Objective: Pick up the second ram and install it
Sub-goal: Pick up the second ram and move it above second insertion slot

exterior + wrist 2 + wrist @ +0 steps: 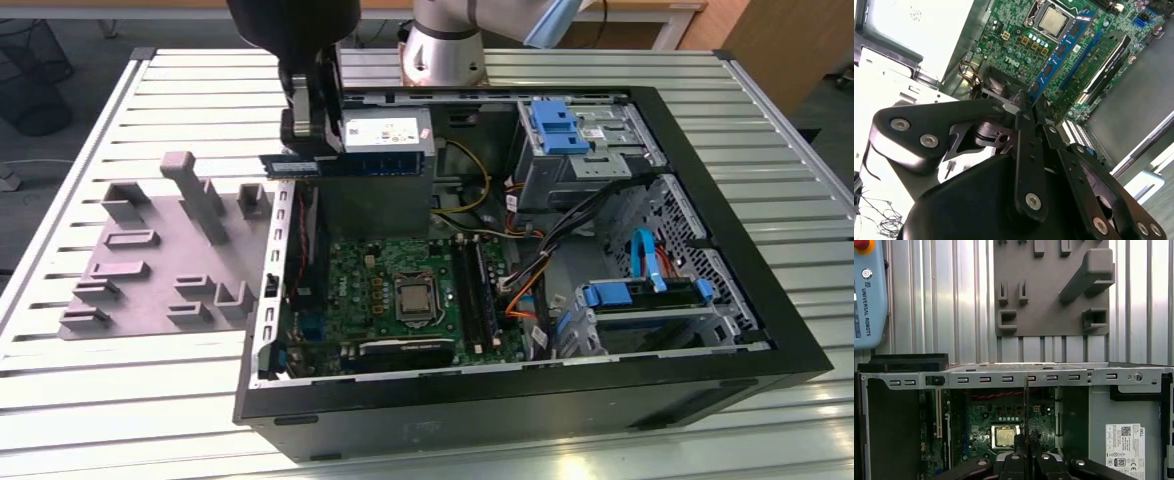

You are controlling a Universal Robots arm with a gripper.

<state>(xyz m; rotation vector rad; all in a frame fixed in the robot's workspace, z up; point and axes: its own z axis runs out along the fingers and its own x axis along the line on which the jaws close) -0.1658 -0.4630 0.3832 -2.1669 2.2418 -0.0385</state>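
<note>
The second ram (367, 163), a bluish board with a row of black chips, hangs level above the open computer case (747, 300), near its edge at the exterior view's left. My gripper (304, 148) is shut on the stick part-way along, with board sticking out on both sides. In the second wrist view the ram (1059, 52) runs out from the closed fingertips of the gripper (1028, 100) over the motherboard (1014, 45). In the first wrist view the ram (1026, 410) is edge-on, a thin line rising from the gripper (1026, 452). Long memory slots (474, 290) lie on the motherboard (387, 270) below.
A grey blocky fixture (147, 265) sits on the slatted table (94, 400) at the exterior view's left of the case. Inside the case are a power supply (387, 135), blue-tabbed drive bays (561, 130), loose cables (534, 270) and a processor socket (414, 298).
</note>
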